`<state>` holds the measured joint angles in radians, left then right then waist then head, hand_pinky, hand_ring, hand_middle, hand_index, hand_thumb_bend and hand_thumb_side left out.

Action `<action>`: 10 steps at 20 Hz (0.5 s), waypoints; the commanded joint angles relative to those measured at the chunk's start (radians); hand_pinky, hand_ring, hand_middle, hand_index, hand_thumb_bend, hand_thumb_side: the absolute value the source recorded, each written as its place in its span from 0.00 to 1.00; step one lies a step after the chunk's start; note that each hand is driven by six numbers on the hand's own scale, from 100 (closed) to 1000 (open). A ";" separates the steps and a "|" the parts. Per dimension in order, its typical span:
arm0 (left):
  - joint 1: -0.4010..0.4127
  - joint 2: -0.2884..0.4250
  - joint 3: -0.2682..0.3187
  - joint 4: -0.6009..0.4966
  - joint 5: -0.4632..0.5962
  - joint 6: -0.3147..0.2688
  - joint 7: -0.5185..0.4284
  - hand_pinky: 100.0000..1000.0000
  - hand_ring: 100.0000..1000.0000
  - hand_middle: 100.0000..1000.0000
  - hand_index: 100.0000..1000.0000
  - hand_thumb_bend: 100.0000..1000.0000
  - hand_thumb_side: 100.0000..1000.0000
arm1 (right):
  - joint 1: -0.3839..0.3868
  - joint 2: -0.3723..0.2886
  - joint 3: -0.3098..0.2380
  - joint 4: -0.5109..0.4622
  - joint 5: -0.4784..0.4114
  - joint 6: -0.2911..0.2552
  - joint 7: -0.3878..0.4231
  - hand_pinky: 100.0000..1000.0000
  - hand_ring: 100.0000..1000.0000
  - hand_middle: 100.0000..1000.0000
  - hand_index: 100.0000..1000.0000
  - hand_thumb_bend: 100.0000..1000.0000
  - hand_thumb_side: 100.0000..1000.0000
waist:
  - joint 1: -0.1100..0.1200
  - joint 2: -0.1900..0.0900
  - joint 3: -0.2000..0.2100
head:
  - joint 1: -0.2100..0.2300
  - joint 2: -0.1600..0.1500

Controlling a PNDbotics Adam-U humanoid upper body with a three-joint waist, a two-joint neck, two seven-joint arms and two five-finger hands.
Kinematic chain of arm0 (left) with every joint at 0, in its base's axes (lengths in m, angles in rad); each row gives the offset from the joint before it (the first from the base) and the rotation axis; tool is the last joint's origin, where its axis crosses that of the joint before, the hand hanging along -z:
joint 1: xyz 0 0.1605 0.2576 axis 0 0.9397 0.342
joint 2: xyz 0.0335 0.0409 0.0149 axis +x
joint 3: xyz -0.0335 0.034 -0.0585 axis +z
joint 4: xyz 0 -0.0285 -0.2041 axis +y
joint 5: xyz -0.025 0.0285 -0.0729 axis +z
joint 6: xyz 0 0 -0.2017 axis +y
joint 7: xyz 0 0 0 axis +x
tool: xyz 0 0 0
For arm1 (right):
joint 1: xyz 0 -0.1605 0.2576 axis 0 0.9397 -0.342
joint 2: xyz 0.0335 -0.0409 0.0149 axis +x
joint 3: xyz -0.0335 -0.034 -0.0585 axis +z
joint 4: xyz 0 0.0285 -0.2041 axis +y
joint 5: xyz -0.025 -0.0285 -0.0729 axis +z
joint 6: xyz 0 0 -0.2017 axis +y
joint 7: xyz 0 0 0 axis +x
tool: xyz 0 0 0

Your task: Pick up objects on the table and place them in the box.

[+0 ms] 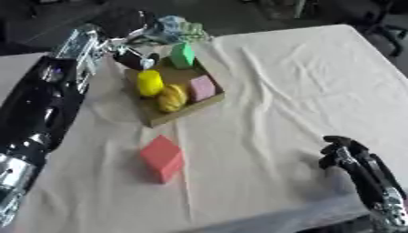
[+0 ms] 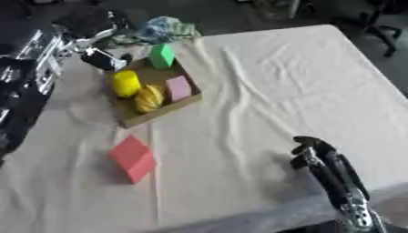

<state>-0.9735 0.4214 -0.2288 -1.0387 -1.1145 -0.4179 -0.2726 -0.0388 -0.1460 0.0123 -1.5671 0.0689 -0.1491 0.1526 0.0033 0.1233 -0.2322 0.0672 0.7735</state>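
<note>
An open cardboard box [image 1: 162,118] lies on the table at the back left. Inside it are a green block [image 1: 182,55], a yellow object [image 1: 149,83], a ridged yellow-orange object [image 1: 171,98] and a pink block [image 1: 201,87]. A red block [image 1: 162,159] lies on the cloth in front of the box. My left hand [image 1: 134,58] hovers over the box's far left corner, fingers spread wide and nearly level and holding nothing, just left of the green block. My right hand [image 1: 344,154] rests at the lower right, fingers relaxed, far from the red block.
A white wrinkled cloth [image 1: 295,82] covers the table. A crumpled teal and green bundle [image 1: 174,27] lies just behind the box. The table's near edge runs along the bottom, and dark floor shows beyond the far edge.
</note>
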 commanded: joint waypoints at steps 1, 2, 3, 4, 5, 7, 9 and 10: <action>-0.002 0.120 -0.080 -0.160 0.199 -0.155 -0.088 0.78 0.70 0.72 0.85 0.13 0.24 | -0.007 -0.021 -0.010 -0.010 0.006 -0.001 -0.008 0.47 0.46 0.48 0.72 0.00 0.65 | 0.003 -0.028 0.002 | -0.010 -0.004; 0.009 0.167 -0.124 -0.222 0.262 -0.203 -0.144 0.78 0.71 0.72 0.85 0.15 0.26 | -0.008 -0.023 -0.011 -0.011 0.007 -0.001 -0.009 0.47 0.46 0.48 0.72 0.00 0.65 | 0.007 -0.027 0.003 | -0.013 -0.004; 0.020 0.212 -0.161 -0.284 0.322 -0.234 -0.205 0.78 0.71 0.73 0.85 0.19 0.28 | -0.008 -0.025 -0.012 -0.011 0.008 -0.001 -0.010 0.47 0.46 0.48 0.72 0.00 0.65 | 0.010 -0.027 0.004 | -0.015 -0.004; 0.033 0.259 -0.200 -0.349 0.380 -0.255 -0.271 0.78 0.72 0.73 0.85 0.20 0.30 | -0.009 -0.028 -0.014 -0.012 0.008 -0.002 -0.011 0.47 0.46 0.48 0.72 0.00 0.65 | 0.013 -0.027 0.004 | -0.016 -0.004; 0.048 0.304 -0.234 -0.413 0.436 -0.264 -0.337 0.78 0.73 0.74 0.85 0.20 0.41 | -0.010 -0.030 -0.015 -0.012 0.009 -0.002 -0.013 0.47 0.46 0.48 0.72 0.00 0.64 | 0.016 -0.027 0.005 | -0.018 -0.004; 0.079 0.374 -0.299 -0.517 0.534 -0.257 -0.466 0.79 0.75 0.76 0.87 0.20 0.57 | -0.011 -0.036 -0.019 -0.013 0.011 -0.003 -0.016 0.47 0.46 0.48 0.72 0.00 0.64 | 0.022 -0.026 0.008 | -0.019 -0.004; 0.099 0.404 -0.341 -0.579 0.581 -0.235 -0.570 0.82 0.78 0.81 0.88 0.26 0.64 | -0.011 -0.039 -0.018 -0.013 0.013 -0.003 -0.017 0.47 0.46 0.48 0.72 0.00 0.63 | 0.024 -0.027 0.011 | -0.021 -0.004; 0.111 0.404 -0.355 -0.591 0.590 -0.226 -0.602 0.83 0.80 0.83 0.89 0.25 0.68 | -0.011 -0.040 -0.017 -0.013 0.013 -0.004 -0.016 0.47 0.46 0.48 0.72 0.00 0.63 | 0.024 -0.027 0.011 | -0.022 -0.004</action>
<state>-0.8508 0.7837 -0.5696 -1.5847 -0.5572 -0.4730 -0.6429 -0.0436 -0.1636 0.0004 -1.5669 0.0771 -0.1519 0.1406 0.0164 0.1233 -0.2209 0.0490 0.7735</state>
